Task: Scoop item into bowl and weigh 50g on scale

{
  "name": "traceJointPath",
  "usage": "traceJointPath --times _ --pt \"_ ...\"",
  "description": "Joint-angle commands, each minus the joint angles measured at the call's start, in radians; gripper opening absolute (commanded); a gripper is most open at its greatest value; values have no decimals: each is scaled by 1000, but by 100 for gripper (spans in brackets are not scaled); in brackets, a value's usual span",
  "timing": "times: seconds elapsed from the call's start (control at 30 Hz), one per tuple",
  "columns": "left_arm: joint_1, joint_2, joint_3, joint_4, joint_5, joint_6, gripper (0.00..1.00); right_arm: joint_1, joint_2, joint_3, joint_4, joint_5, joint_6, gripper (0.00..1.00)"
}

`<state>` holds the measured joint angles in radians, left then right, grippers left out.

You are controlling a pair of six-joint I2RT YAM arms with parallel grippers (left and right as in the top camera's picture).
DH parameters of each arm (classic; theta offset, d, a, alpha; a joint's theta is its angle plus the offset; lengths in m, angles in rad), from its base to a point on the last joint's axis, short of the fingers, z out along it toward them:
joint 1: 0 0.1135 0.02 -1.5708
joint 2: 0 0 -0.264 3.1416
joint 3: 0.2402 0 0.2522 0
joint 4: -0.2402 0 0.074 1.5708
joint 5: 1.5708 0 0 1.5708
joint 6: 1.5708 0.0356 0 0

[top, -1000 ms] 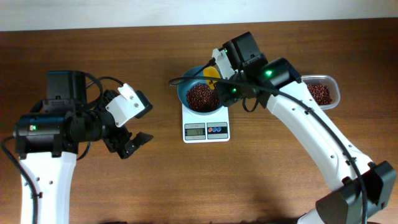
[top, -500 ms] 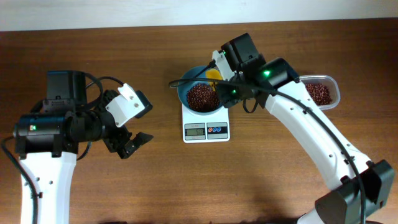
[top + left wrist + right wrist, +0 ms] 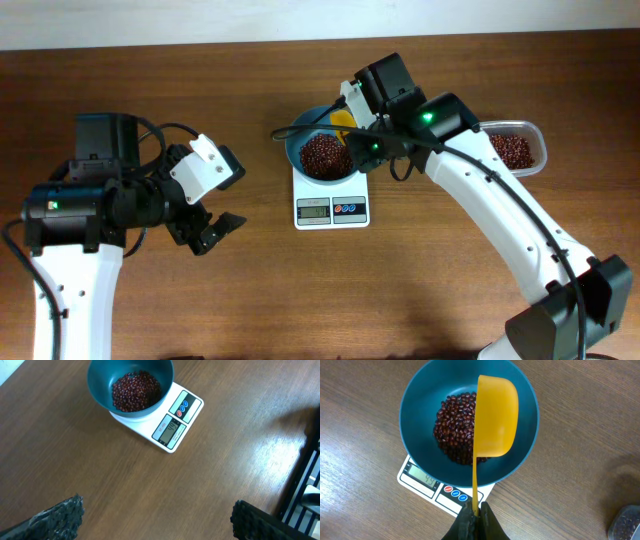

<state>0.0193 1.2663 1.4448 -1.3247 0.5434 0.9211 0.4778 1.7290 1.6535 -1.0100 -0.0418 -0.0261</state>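
Open desk [image 3: 330, 290] lies before and left of the scale [image 3: 332, 208], where the left gripper [image 3: 222, 198] hangs, jaws spread wide. On the scale, the bowl [image 3: 417, 405] holds the beans [image 3: 452, 425]. The right gripper [image 3: 476, 519] has its jaws pinching the handle of the yellow scoop [image 3: 495, 415], which is turned on edge over the bowl. Hardly anything has shifted since a second ago.

Wood-grain table [image 3: 250, 300], smooth teal bowl [image 3: 417, 405], yellow plastic scoop [image 3: 495, 415]

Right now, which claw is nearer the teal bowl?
Right. The right claw, shut on a yellow scoop, holds it directly over the bowl; the left claw is open and well away on the opposite side.
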Motion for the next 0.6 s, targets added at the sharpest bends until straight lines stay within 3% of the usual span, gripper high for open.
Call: traceJointPath --times 0.0,0.57 --pt "5 -2 7 -1 18 12 99 11 3 24 5 -23 8 4" --pt "5 -2 7 -1 18 12 99 11 4 23 5 -55 8 4"
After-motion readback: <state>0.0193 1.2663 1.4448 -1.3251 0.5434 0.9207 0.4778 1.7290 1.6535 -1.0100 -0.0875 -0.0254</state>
